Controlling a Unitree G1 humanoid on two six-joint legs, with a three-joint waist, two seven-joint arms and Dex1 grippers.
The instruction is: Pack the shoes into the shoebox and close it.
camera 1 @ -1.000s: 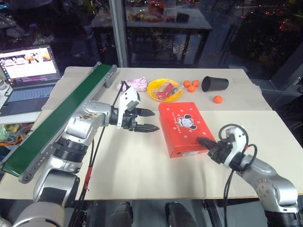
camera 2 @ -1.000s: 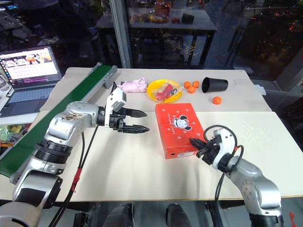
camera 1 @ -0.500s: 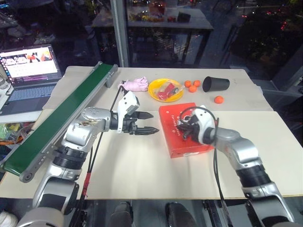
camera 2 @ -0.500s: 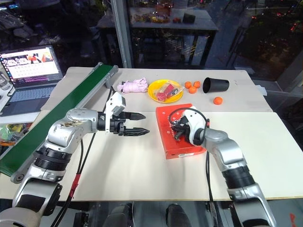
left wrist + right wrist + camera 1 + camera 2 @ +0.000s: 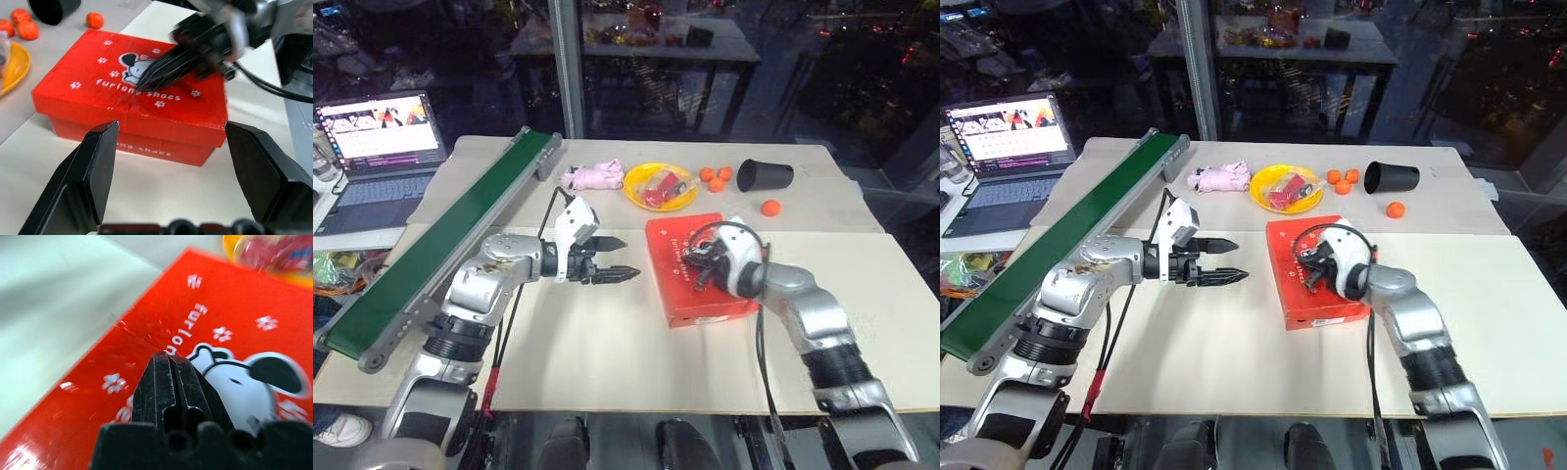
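Shoebox [image 5: 146, 117] lid down; right gripper [image 5: 146, 81] fingers pressed together, tips at cartoon figure on lid. Left gripper [image 5: 171, 142] fingers spread wide, short of box.

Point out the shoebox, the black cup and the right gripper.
shoebox [image 5: 705, 292], left eye view, bare lid near the front edge.
black cup [image 5: 765, 175], left eye view, its side.
right gripper [image 5: 146, 79], left wrist view, closed fingertips over the lid.

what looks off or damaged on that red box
The shoebox has a small crease in its closed lid near the left edge, just ahead of the shut right gripper on top. Otherwise nothing stands out.
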